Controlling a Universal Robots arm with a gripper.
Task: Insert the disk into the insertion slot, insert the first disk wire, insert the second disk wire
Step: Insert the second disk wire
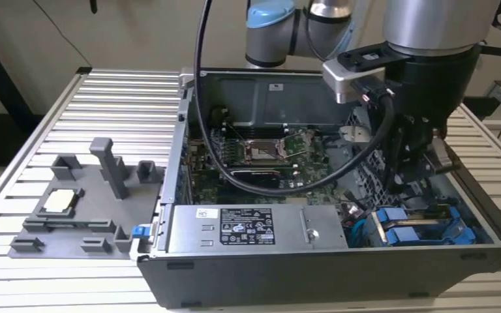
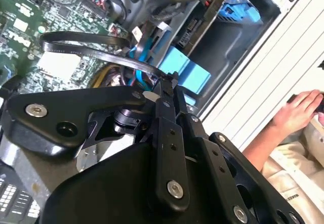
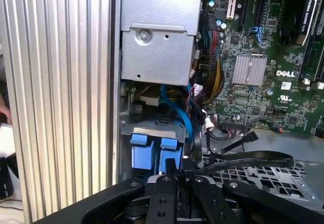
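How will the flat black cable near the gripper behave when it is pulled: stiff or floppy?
Probably floppy: the flat black cable sags in a loose curve over the perforated cage in the first wrist view. It looks thin and light, so it should bend easily. The gripper seems shut on its end, though this is hard to confirm.

The pincer (image 1: pixel 416 171) hangs inside the open computer case (image 1: pixel 338 274). The disk (image 1: pixel 416 228) sits in the insertion slot (image 1: pixel 368 228) just below it; the motherboard (image 1: pixel 250 163) lies to the exterior view's left.
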